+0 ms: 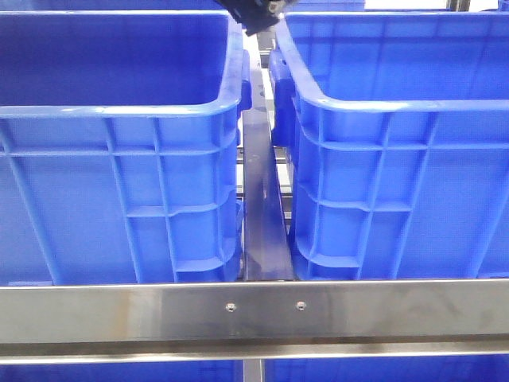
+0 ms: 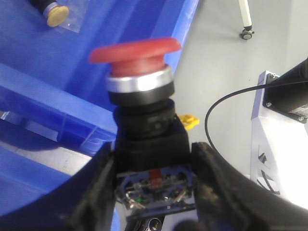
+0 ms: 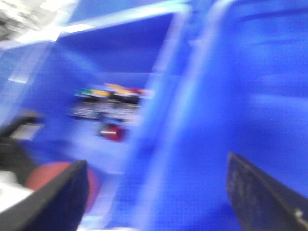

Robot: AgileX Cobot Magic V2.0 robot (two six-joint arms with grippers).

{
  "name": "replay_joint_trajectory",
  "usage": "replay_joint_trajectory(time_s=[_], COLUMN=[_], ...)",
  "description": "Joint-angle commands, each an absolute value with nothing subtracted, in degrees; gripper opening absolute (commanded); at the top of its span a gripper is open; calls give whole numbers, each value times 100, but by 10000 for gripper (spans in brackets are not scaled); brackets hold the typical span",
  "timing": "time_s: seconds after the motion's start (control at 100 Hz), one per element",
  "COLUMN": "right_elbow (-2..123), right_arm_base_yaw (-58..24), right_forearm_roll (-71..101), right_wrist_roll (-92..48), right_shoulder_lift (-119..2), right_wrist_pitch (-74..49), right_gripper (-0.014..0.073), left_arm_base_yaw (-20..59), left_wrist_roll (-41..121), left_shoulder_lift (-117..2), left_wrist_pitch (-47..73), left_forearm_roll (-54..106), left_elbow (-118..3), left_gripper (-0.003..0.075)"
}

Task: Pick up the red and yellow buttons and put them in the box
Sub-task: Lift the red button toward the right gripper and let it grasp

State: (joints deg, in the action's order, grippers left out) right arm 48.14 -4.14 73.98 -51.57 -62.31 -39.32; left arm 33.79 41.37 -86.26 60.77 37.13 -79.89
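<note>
We list two large bright blue moulded plastic crates with ribbed walls and thick rounded rims, side by side in the front view: the left crate (image 1: 119, 159) and the right crate (image 1: 398, 159). Between them runs a narrow gap holding one dark metal rail (image 1: 261, 215); across the foreground lies one brushed steel crossbar (image 1: 254, 312) with two screw heads. It covers the foot of both crates. At the top centre, above the gap, we note one dark piece of an arm (image 1: 253, 14); which arm it is we cannot tell.

In the left wrist view we record the left gripper (image 2: 154, 159), its two black fingers (image 2: 94, 192) clamped on the black square body of one red mushroom-head push button (image 2: 137, 50) with a silver collar; the switch stands upright between the fingers, terminals showing at its base. Behind it lies a blue crate wall (image 2: 57, 110). Inside that crate rests one small yellow-orange domed cap (image 2: 57, 15) on clear plastic wrap. On the grey floor beyond we count one small yellow piece (image 2: 189, 121), one black cable (image 2: 226, 108) and one white caster leg (image 2: 245, 19).

The right wrist view is heavily blurred. The right gripper (image 3: 154, 192) has its two dark fingers spread wide apart with nothing between them, over a blue crate interior (image 3: 120, 62) holding a row of mixed-colour items (image 3: 108, 101) and one red round piece (image 3: 113, 132); finer detail we cannot tell.
</note>
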Motion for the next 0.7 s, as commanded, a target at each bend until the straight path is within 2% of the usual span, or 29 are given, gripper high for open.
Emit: replay_joint_trajectory(time_s=[0.0,0.28,0.69], right_elbow=[4968,4968,4968], right_arm_base_yaw=[-417,-473,-1234], right_forearm_roll=[8349,9280,9501], right_wrist_roll=[-5219,-5036,-4859], right_shoulder_lift=[-6146,-6229,-7205], right_wrist_pitch=[-4448,-5189,-5570], right_gripper=[625,622,622], left_arm_base_yaw=[3425,3425,3425], left_wrist_roll=[4154,4154,4154], left_shoulder_lift=[-8373,-8373,-8373], left_wrist_pitch=[5929,5929,5907], left_forearm_roll=[4049,4049,4049], left_elbow=[-8170,-8170,-8170], left_gripper=[127,127,127])
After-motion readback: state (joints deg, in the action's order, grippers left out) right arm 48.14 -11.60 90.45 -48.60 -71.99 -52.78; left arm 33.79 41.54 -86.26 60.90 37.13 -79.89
